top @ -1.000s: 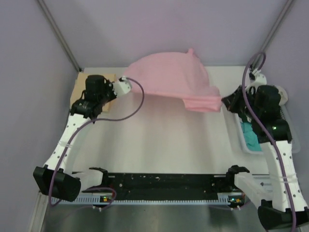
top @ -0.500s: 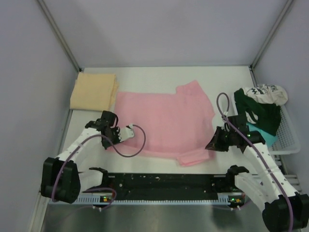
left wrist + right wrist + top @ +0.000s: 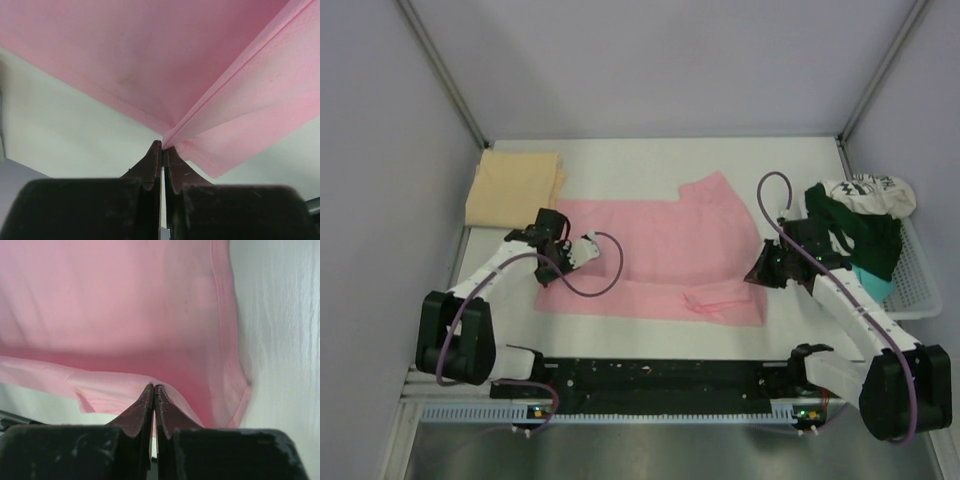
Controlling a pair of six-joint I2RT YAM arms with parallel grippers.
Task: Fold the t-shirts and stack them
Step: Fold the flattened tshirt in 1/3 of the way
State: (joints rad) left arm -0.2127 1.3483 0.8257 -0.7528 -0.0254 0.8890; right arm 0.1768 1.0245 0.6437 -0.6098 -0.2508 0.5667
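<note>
The light pink t-shirt [image 3: 660, 255] lies spread on the white table in the top view, its near part doubled over. My left gripper [image 3: 552, 262] is shut on the shirt's left edge; the left wrist view shows the pink cloth [image 3: 210, 90] pinched at the fingertips. My right gripper [image 3: 757, 277] is shut on the shirt's right edge; the right wrist view shows pink cloth [image 3: 125, 315] pinched between the tips. A folded tan-beige t-shirt [image 3: 514, 187] lies at the back left. Dark green [image 3: 860, 237], white printed [image 3: 868, 190] and teal [image 3: 875, 283] t-shirts sit heaped at the right.
A white mesh basket [image 3: 914, 290] at the right edge holds the heaped shirts. Grey walls close in the table at the back and sides. A black rail [image 3: 660, 375] runs along the near edge between the arm bases.
Both grippers, still shut on the pink shirt, have brought it down from the air onto the table, then moved away from the near edge, doubling the near part over.
</note>
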